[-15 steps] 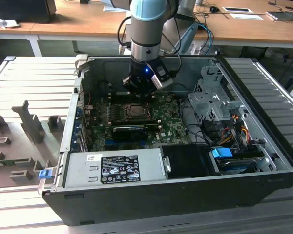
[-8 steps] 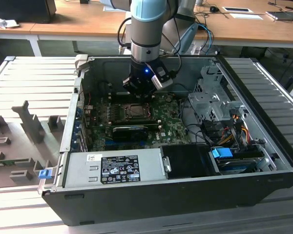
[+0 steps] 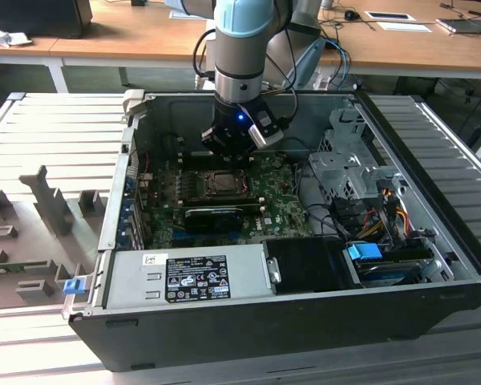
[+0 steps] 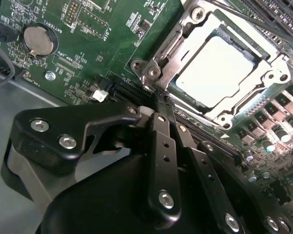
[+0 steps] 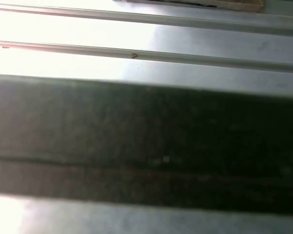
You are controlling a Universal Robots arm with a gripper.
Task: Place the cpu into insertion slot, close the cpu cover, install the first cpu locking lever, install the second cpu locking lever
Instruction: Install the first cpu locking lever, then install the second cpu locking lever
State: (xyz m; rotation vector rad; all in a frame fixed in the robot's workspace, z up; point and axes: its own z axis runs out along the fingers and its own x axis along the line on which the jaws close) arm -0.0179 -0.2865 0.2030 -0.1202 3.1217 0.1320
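Note:
The cpu [image 4: 217, 68], a pale silver square, lies seated in the insertion slot [image 3: 224, 183] on the green board. The cpu cover [image 4: 272, 74], a metal frame with a square window, lies flat around the chip. My gripper [image 4: 158, 100] has its black fingers [image 4: 161, 131] pressed together, shut, with the tips at the socket's corner beside a metal hinge bracket [image 4: 154, 72]. I cannot tell whether the tips touch a lever. In the exterior view the gripper [image 3: 231, 152] hangs low inside the case, just behind the socket.
A coin battery [image 4: 38, 40] sits on the board beside the socket. A long black card [image 3: 215, 215] lies in front of the socket. The power supply [image 3: 184, 277], drive cage [image 3: 345, 160] and cables [image 3: 377, 216] crowd the case's front and the exterior view's right.

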